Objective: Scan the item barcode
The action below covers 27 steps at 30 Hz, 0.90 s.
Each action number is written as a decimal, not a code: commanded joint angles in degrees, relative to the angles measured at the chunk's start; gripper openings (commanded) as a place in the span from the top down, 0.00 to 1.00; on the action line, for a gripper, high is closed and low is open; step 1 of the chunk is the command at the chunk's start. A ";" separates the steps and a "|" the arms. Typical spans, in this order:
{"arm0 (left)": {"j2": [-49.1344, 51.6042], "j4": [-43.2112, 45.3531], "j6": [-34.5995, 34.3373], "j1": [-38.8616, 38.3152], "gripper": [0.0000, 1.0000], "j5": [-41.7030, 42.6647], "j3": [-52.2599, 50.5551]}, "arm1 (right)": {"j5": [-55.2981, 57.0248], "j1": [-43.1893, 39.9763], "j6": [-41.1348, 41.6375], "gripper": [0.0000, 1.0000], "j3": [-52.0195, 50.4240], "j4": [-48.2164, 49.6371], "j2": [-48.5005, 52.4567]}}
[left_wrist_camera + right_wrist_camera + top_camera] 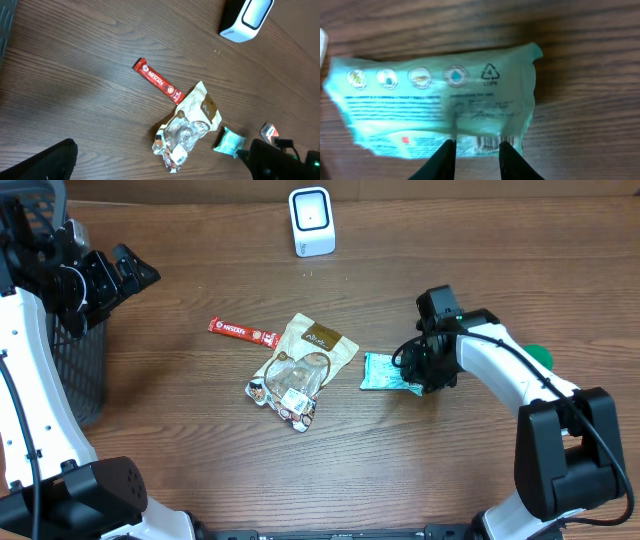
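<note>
Right wrist view: pale green flat plastic sachet [440, 107] lies on the wooden counter [580, 60], its barcode edge between the narrowly parted fingers of the right end effector [477, 145]; grip cannot be told. Left end effector [138, 268] wide open, empty. Recommended: pinch beside the barcode, not over it; present print to white box scanner [311, 221], top centre in overhead view.

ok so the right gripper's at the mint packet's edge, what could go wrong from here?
1. The mint-green packet lies flat on the table. The right gripper, its jaws set narrow, may slide off the edge without pinching it.
2. The jaws flank the barcode. A grip there could cover or crumple it, so the white scanner may not read it.
</note>
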 commanded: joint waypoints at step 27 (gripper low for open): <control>0.07 0.07 -0.37 -0.37 0.00 0.02 -0.13 | -2.91 0.15 -0.94 0.11 1.03 1.38 -1.33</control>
